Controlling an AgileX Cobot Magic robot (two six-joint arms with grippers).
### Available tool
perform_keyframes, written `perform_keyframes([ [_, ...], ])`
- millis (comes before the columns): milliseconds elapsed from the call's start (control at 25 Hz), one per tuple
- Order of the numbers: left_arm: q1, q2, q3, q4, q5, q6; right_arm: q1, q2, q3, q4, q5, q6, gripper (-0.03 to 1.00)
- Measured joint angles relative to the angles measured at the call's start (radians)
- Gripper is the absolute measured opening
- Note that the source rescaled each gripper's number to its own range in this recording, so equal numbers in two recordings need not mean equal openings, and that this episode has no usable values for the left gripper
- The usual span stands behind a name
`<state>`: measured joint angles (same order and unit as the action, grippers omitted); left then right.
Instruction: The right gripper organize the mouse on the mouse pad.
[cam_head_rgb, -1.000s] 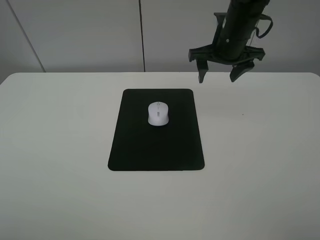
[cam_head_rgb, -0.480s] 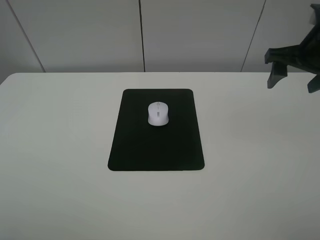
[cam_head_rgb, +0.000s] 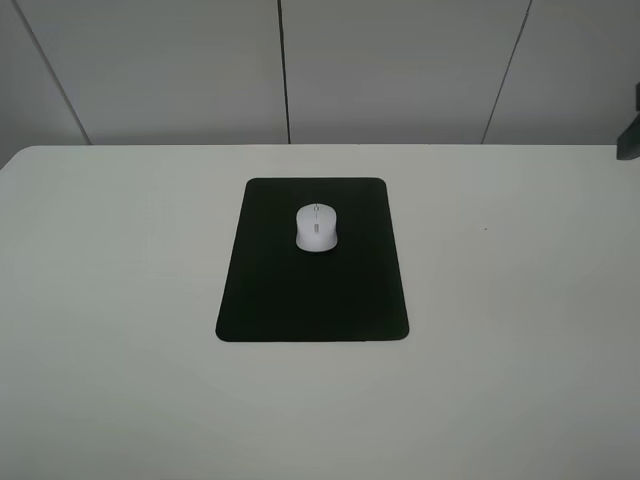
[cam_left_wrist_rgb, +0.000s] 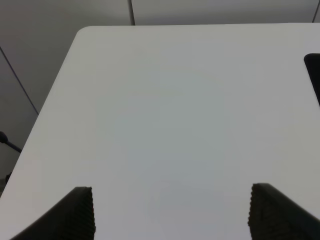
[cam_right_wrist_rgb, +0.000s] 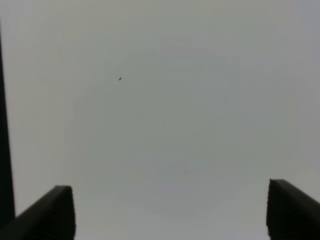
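white mouse (cam_head_rgb: 316, 227) is seen resting on the far half of the black mouse pad (cam_head_rgb: 300, 300), placement is judged done, right gripper (cam_right_wrist_rgb: 170, 205) is held wide open and empty, well apart from both, so only parking clear is called for next.

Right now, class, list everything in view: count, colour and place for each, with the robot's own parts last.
table: one, white, beneath everything.
mouse pad: one, black, flat at the table's middle.
mouse: one, white with grey wheel, on the pad's far half.
wall panels: several, pale grey, behind the table.
left gripper: one, dark, jaws open over bare table.
right gripper: one, dark, jaws open; only a sliver shows at the high view's right edge.
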<state>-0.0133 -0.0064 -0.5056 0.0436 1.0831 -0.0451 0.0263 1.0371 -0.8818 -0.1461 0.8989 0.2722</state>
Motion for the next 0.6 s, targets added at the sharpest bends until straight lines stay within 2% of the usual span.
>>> perform_keyframes([
  [200, 0.0, 0.0, 0.0, 0.0, 0.0, 0.0, 0.0, -0.224, 0.081, 0.033, -0.001, -0.078, 0.7],
  [600, 0.0, 0.0, 0.0, 0.0, 0.0, 0.0, 0.0, -0.655, 0.239, 0.062, 0.009, -0.084, 0.7],
])
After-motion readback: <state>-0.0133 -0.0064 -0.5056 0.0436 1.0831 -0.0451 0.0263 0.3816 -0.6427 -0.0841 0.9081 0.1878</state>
